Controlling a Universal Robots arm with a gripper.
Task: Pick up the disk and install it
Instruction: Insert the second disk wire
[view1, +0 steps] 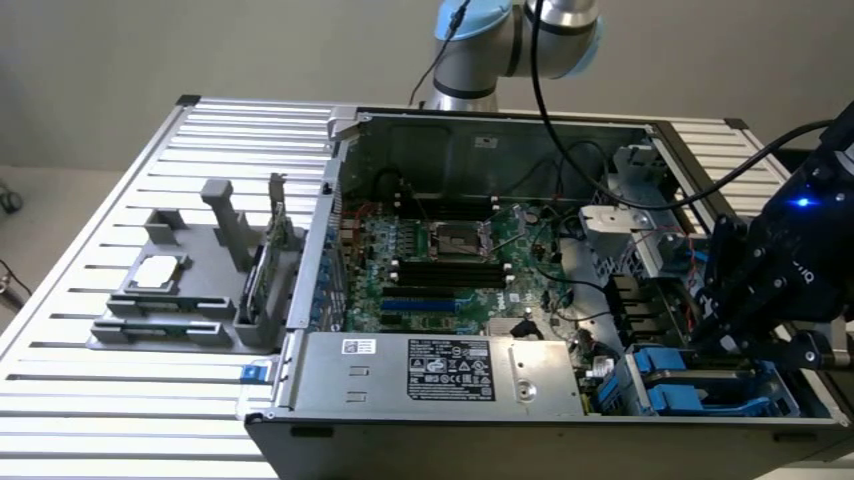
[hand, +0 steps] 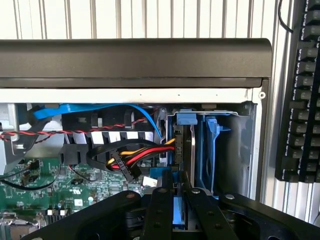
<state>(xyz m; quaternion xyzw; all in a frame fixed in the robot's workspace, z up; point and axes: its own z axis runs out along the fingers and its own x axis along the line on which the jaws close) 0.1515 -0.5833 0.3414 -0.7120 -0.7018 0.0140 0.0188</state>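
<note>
My jaws (hand: 174, 200): black metal links with bolted pivots, drawn close together and pinching the blue edge of the disk between them, seen from the wrist.
Disk (hand: 176, 210): only a narrow blue plastic strip of its carrier shows, standing on edge between my jaws, down among the blue bays at the case's corner; its metal face and label I cannot make out.
Drive bays (hand: 210, 145): glossy blue plastic carriers, upright and slab-like, set side by side against the case's grey wall.
Cables (hand: 132, 155): a bundle of red, yellow and black wires into a black plug, a twisted red-and-black pair, and a flat blue ribbon (hand: 95, 109) arcing above them.
Case (view1: 534, 420): open sheet-metal box lying on its side, dull grey with a black rim.
Motherboard (view1: 441, 270): green, with black memory slots, blue slots and a square silver socket.
Power supply (view1: 441, 370): silver box with a large black printed label, along the near edge.
Surface (view1: 120, 400): ribbed aluminium slats, pale and matte.
Grey fixture (view1: 187, 290): blocky moulded holder on the slats at the exterior view's left, a small square silver chip (view1: 158, 270) resting on it.
Wrist view alone: a black keyboard (hand: 300, 100) standing beside the case.
Exterior view alone: my blue-jointed arm (view1: 514, 40) behind the case, my head (view1: 787, 270) low over the blue bays at that view's right.
</note>
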